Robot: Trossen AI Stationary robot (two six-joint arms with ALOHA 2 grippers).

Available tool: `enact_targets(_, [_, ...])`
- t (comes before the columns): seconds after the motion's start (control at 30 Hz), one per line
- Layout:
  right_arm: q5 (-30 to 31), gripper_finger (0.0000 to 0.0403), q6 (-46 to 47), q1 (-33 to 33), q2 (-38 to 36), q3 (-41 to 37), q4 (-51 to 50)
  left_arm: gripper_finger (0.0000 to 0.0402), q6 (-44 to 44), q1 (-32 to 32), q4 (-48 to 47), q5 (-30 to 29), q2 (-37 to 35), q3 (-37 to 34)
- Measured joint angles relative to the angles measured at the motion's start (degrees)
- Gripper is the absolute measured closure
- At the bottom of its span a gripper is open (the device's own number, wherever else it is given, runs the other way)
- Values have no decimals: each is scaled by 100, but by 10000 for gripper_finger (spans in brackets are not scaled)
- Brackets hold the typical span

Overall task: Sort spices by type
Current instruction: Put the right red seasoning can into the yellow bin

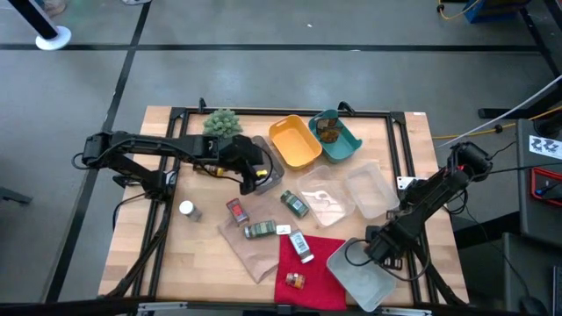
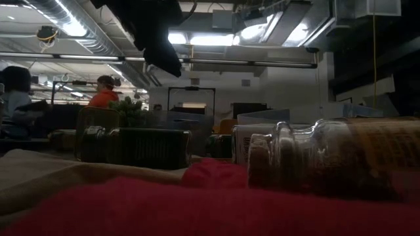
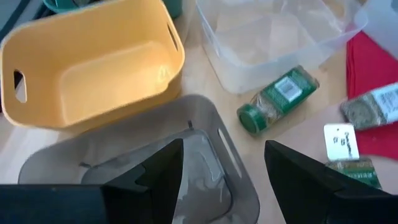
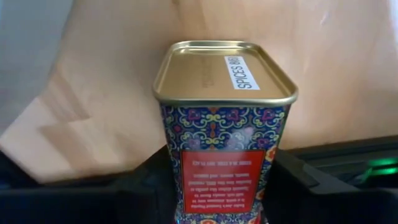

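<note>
- The wooden tabletop (image 1: pixel 176 263) fills the middle of the high view, with trays in its upper half and spices scattered across its centre.
- The left arm (image 1: pixel 149 149) reaches in from the left edge to the centre. Its jaws stand open with nothing between them, over a smoky grey tray (image 3: pixel 205 155) just beside the yellow tray (image 1: pixel 294 140).
- The right arm (image 1: pixel 430 197) runs from the right edge down toward the lower right. Its jaws are closed against the two sides of a patterned tin (image 4: pixel 224 124) with a gold lid, held over bare wood near a pale grey tray (image 1: pixel 373 283) at the lower right corner.
- A red cloth (image 1: pixel 320 263) lies at the lower centre, with brown paper (image 1: pixel 250 253) overlapping its left side.
- Two clear trays (image 1: pixel 369 189) sit right of centre, and a teal tray (image 1: pixel 347 140) touches the yellow one at upper centre.
- A spiky green plant (image 1: pixel 222 121) stands at the upper left of the tabletop.
- A red tin (image 1: pixel 237 211) lies on the wood at centre, just above the brown paper.
- A green-capped jar (image 1: pixel 294 204) lies on its side beside the nearer clear tray.
- A second green jar (image 1: pixel 260 230) lies on the brown paper.
- A pale-labelled jar (image 1: pixel 301 247) lies on the red cloth's upper edge.
- A small brown jar (image 1: pixel 295 281) sits on the cloth's lower part.
- A white-capped jar (image 1: pixel 186 209) stands alone, left of centre.
</note>
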Motion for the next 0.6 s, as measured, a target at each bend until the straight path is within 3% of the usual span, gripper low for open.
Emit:
enact_targets(0.23, [-634, 233, -503, -468, -4, 0, -55, 192, -88, -4, 269, 0, 0, 2])
enact_targets(0.6, [-1413, 233, -1486, -1381, -7, 0, -960, 192, -105, -46, 233, 0, 0, 2])
